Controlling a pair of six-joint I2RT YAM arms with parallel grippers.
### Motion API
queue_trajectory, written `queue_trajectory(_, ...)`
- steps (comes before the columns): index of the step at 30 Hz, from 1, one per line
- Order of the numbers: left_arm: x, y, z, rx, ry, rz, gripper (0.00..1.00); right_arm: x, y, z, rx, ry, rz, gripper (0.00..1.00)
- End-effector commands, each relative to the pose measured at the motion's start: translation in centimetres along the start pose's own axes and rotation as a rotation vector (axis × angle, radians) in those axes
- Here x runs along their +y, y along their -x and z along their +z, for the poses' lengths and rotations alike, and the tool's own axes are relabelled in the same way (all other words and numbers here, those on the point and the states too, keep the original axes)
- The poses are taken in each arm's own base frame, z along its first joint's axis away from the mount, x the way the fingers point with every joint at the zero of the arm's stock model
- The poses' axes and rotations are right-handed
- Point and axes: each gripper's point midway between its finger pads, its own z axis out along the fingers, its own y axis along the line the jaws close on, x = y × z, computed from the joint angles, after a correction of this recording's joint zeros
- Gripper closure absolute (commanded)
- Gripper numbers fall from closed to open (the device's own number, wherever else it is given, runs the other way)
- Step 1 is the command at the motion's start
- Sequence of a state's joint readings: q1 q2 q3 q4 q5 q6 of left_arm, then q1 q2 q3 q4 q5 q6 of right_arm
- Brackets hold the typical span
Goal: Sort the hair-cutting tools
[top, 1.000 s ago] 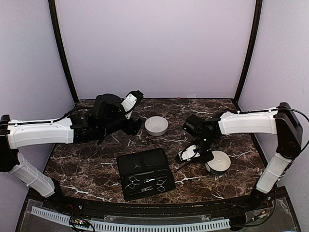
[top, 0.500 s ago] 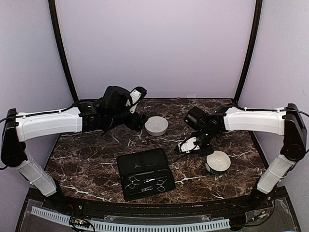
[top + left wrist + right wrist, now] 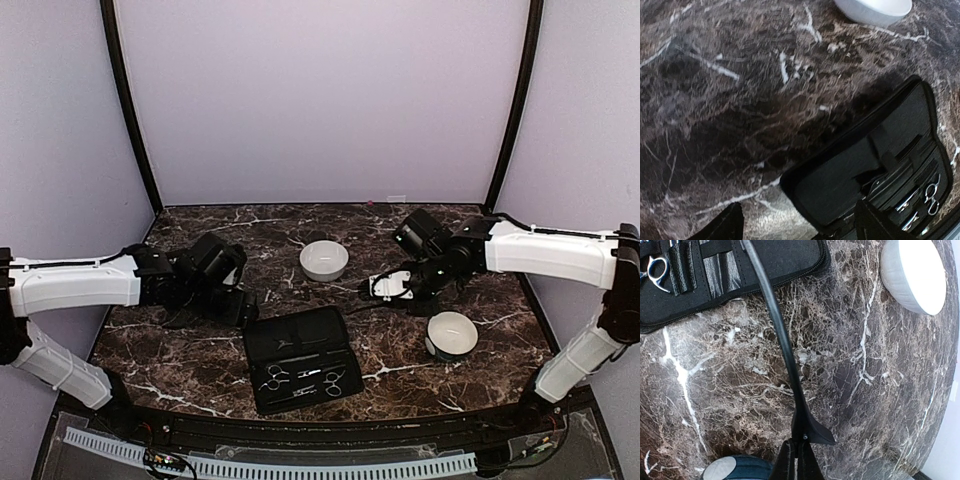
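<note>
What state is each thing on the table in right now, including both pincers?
case: open, lying flat.
scissors: tucked in the case.
black stick tool: clamped in the right pincer.
right pincer: shut on the black stick tool.
left pincer: open, empty.
far bowl: upright, looks empty.
near bowl: upright, looks empty.

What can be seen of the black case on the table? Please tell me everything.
The black case is flat and rectangular, with a zipper around its edge; it looks like fabric or leather. It lies open on the marble table, near the front edge. Straps inside its near half hold silver scissors with ring handles.
</note>
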State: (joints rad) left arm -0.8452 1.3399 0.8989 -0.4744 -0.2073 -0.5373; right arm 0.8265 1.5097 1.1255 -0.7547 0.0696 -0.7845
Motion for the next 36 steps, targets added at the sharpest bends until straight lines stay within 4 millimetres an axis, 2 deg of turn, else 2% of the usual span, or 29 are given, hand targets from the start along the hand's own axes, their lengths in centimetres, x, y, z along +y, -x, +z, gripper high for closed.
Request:
queue_trajectory(1, 1.3, -3.9, -0.2, 0.098, -0.001, -0.122, 0.21, 0.0, 1.6, -0.2, -0.047, 0.004, 0.035, 1.00)
queue_trajectory(4, 1.3, -5.4, 0.8, 0.123, -0.020, -0.137, 0.23, 0.3, 1.9, 0.0, -0.050, 0.013, 0.026, 1.00)
queue_trajectory(7, 1.0, -6.3, 1.8, 0.159, -0.032, -0.145, 0.31, 0.5, 2.1, 0.2, -0.050, 0.015, 0.019, 1.00)
queue_trajectory(11, 0.8, -6.3, 3.0, 0.163, -0.025, -0.144, 0.34, 0.6, 2.3, 0.2, -0.050, 0.015, 0.016, 1.00)
queue_trajectory(14, 0.7, -6.1, 3.8, 0.149, -0.023, -0.141, 0.40, 0.6, 2.3, 0.2, -0.051, 0.014, 0.015, 1.00)
queue_trajectory(16, 0.5, -5.9, 4.3, 0.152, -0.020, -0.133, 0.48, 0.7, 2.4, 0.2, -0.052, 0.014, 0.013, 1.00)
queue_trajectory(19, 0.5, -6.1, 5.1, 0.184, 0.007, -0.122, 0.68, 0.5, 2.4, -0.1, -0.056, 0.006, 0.014, 1.00)
queue_trajectory(22, -0.3, -6.3, 5.7, 0.217, -0.020, -0.117, 0.89, 0.6, 2.4, -0.1, -0.059, 0.004, 0.015, 1.00)
queue_trajectory(24, -1.3, -6.5, 6.0, 0.235, -0.065, -0.124, 0.98, 0.6, 2.3, 0.0, -0.060, 0.004, 0.015, 1.00)
queue_trajectory(25, -1.8, -6.6, 6.1, 0.241, -0.091, -0.131, 1.00, 0.6, 2.3, 0.0, -0.059, 0.003, 0.016, 1.00)
queue_trajectory(36, -7.2, -5.7, 5.7, 0.219, -0.265, -0.176, 1.00, 2.1, 1.8, 1.3, -0.027, 0.035, -0.032, 1.00)
